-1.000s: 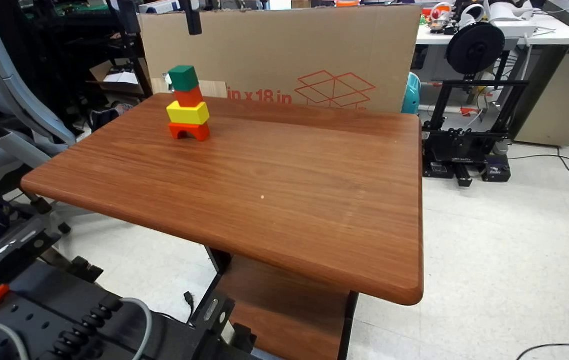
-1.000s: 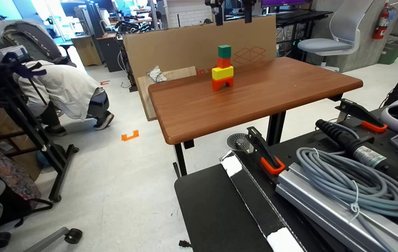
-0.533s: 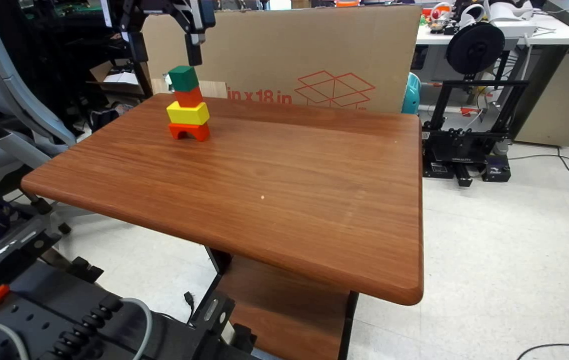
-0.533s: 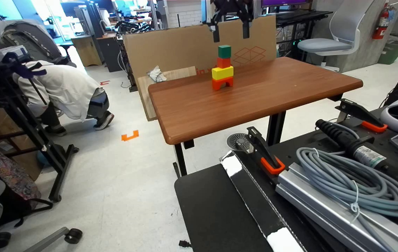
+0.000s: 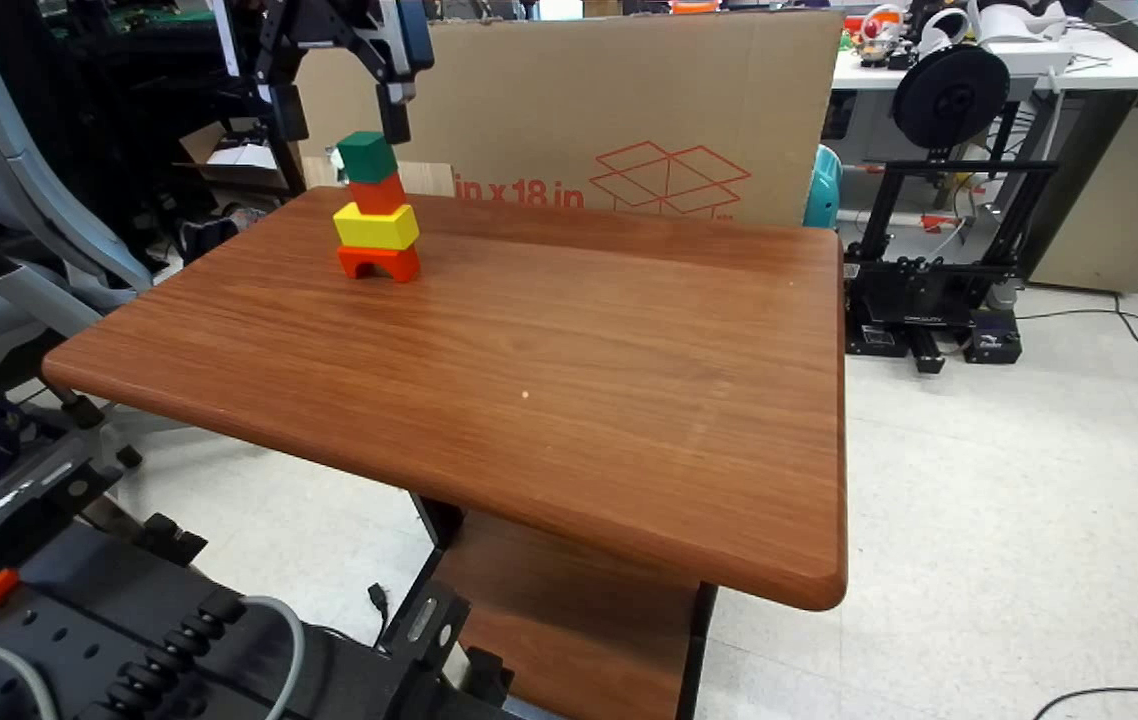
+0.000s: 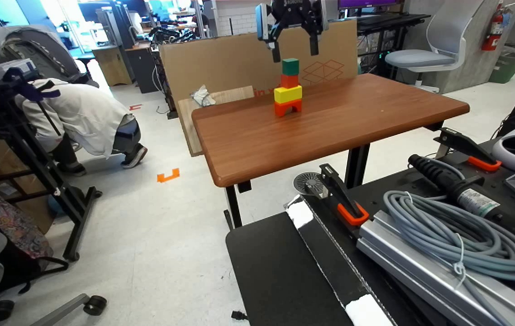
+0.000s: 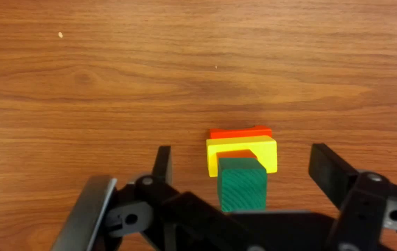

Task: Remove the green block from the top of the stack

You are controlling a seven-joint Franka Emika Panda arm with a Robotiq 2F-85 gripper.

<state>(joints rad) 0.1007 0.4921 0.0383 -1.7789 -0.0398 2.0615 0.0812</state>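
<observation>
1. Green block is still on top of the stack, sitting on the red block, with the yellow block and the red arch under that, down to the bench. Nothing in the stack has budged.

2. What did change: the pincer. A second ago it was well above the stack, now it's close to the stack's top in both exterior views. Most of the drop came in the first half, so my guess is it's slowing to line up.

3. Fingers are spread wide, nothing held. Gap looks about the same as a second ago, so no squeeze yet.

4. Wrist view puts the stack's top roughly midway between the fingers, side to side. Can't tell if it's lined up front to back, or if the tips are level with the green block.

5. For the task, I'd call the approach mostly done and the removal not started. Next it probably needs to sink either side of the stack's top and squeeze green only. Too deep and it might catch the red block; off-line and a finger could topple the lot.
</observation>
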